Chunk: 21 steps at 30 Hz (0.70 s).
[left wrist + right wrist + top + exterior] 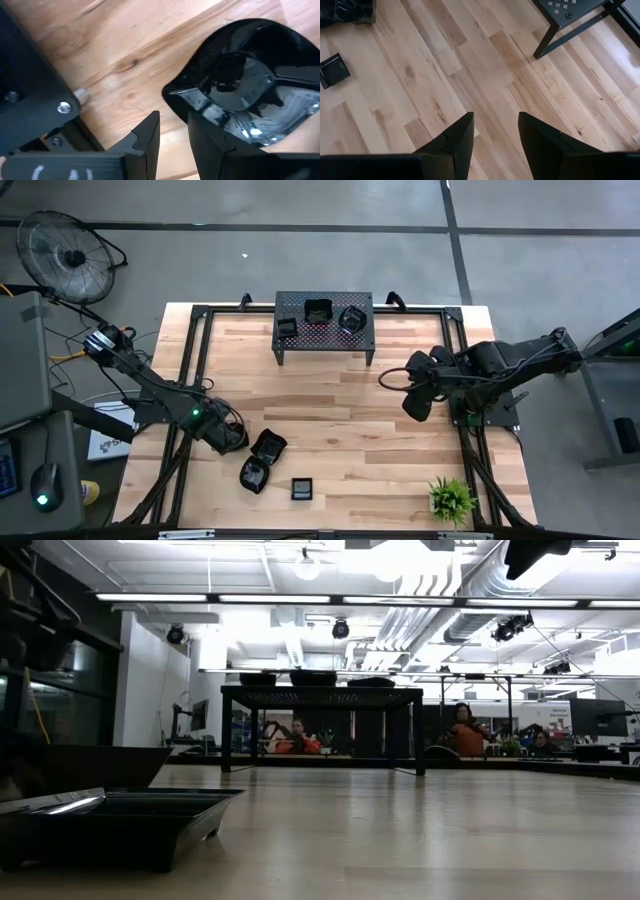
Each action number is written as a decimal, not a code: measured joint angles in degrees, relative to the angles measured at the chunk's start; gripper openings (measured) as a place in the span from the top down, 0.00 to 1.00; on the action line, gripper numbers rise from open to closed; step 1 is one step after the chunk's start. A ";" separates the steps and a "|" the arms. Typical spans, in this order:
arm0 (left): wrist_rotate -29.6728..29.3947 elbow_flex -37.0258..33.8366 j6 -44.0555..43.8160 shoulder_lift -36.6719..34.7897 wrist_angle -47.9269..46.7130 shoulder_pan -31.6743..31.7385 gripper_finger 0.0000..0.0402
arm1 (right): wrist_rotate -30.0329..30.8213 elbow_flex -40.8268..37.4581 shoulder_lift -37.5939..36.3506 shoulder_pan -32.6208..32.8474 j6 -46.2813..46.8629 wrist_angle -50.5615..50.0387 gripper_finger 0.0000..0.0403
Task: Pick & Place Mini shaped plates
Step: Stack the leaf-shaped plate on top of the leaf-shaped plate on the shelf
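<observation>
Six mini shaped plates are visible from above: three on the perforated stand (323, 318) at upper centre of the table (330, 395), three on the bare wood at lower centre-left. On the stand we note a small plate (287, 329) left, a square one (318, 310) middle, a polygonal one (352, 319) right. Below lie a polygonal plate (267, 447), a rounded plate (253, 476) just under it, and a small square plate (302, 488) to their right. The left gripper (232, 442) sits low at the lower left, beside the polygonal plate; its fingers (148, 134) stand slightly parted with the glossy rim (177, 92) just ahead, not pinched. The right gripper (416, 406) hovers at centre right, its fingers (460, 135) spread over bare wood, holding nothing.
</observation>
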 joint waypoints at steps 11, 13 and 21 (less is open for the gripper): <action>-0.37 0.00 -0.02 1.08 0.71 0.00 0.76 | -0.43 0.00 0.00 0.00 0.00 0.00 0.63; -0.35 -0.02 -0.01 1.34 0.88 0.00 0.76 | -0.58 0.00 0.00 0.00 0.00 0.00 0.63; -0.52 -0.02 -0.02 1.38 1.37 0.00 0.76 | -0.83 0.00 0.00 0.00 0.20 0.01 0.63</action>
